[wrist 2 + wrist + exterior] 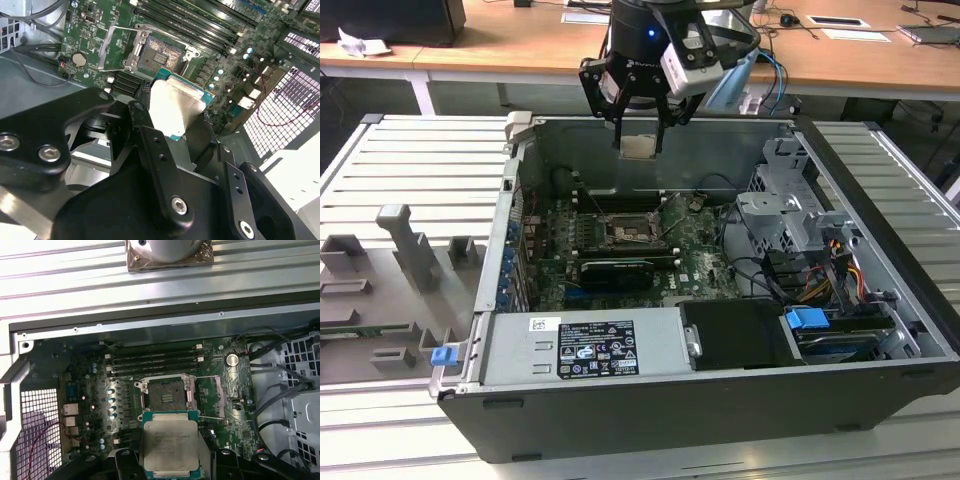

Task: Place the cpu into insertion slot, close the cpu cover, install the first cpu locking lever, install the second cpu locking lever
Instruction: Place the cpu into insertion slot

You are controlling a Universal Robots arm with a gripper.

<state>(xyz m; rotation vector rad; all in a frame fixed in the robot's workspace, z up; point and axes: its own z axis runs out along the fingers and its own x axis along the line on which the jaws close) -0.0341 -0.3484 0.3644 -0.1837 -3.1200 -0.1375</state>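
My wrist points straight down over the open computer case (740, 405), and my gripper (638, 138) hangs level with the case's far wall, well above the motherboard (695, 255). My two black fingers (141, 120) are clamped on opposite edges of the cpu (638, 148), which I hold flat with its pale metal top facing my wrist. The insertion slot (630, 232) lies bare below the chip and well apart from it. In the exterior view my arm is cut off above the wrist. In both wrist views my fingers hide the chip's gripped edges, and I cannot make out its underside.
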